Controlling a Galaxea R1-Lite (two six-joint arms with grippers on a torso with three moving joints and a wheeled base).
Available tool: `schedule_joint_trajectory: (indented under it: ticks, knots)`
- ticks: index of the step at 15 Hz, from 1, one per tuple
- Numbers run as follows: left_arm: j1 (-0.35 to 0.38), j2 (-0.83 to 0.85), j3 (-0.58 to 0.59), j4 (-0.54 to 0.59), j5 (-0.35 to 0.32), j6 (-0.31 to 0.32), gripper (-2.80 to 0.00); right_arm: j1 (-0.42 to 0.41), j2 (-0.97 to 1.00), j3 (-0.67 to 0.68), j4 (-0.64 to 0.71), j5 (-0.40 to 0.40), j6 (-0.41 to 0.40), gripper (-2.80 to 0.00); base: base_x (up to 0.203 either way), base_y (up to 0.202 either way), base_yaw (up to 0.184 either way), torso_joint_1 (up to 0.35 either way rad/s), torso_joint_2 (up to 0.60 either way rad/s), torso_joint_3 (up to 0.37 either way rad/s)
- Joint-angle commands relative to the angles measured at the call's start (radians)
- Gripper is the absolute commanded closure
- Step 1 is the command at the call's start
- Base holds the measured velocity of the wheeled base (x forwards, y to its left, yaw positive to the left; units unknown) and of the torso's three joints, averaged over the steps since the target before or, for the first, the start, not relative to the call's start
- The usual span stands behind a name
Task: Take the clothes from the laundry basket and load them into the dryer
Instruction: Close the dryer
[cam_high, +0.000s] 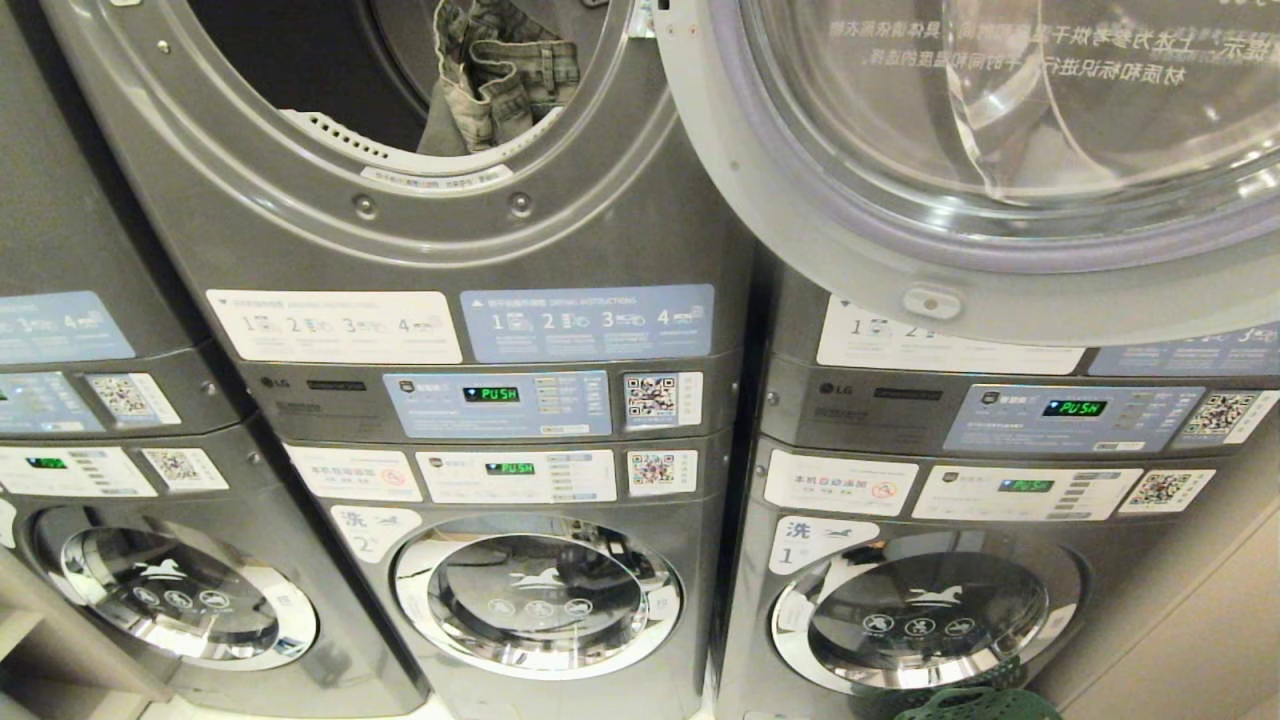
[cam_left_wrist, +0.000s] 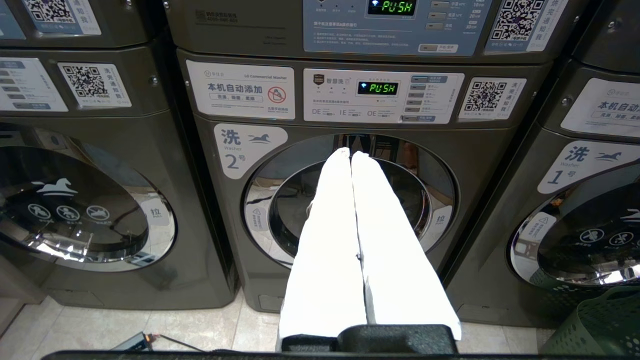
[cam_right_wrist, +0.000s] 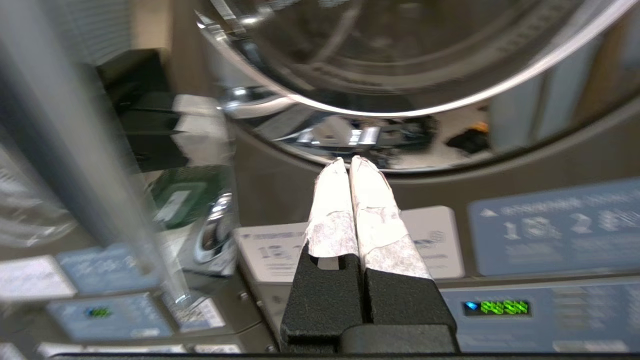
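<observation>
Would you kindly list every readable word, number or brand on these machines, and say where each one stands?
"PUSH": green display on the middle washer's panel.
"LG": badge on the middle stack.
"洗 2号": tag beside the middle washer door.
"洗 1号": tag on the right washer.
"本机自动添加": white sticker.
"1 2 3 4": instruction strip under the dryer opening.
QR stickers' captions and fine print: too small to read.

Even, fairly bright indoor light. Glare streaks the open dryer door (cam_high: 1000, 150) glass and the chrome washer door rings (cam_high: 540, 595). The right wrist view is smeared with motion blur around the white-wrapped right fingers (cam_right_wrist: 350, 162); edges curve outward.
</observation>
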Motion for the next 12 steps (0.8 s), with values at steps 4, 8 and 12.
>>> schedule_joint_trajectory:
  ticks: [4,8,12]
  knots:
    - [0.0,-0.002,0.002,-0.001,0.0,0.0,0.0,0.027,0.073,-0.03,-0.048,0.022,0.046,0.0,0.0,0.0,0.0,0.0,0.0,0.0]
    - [0.0,-0.002,0.0,-0.001,0.0,0.0,0.0,0.074,0.089,-0.098,-0.048,0.031,0.047,0.0,0.0,0.0,0.0,0.0,0.0,0.0]
    - [0.0,-0.002,0.002,-0.001,0.0,0.0,0.0,0.144,-0.019,-0.085,-0.048,0.128,0.088,0.0,0.0,0.0,0.0,0.0,0.0,0.0]
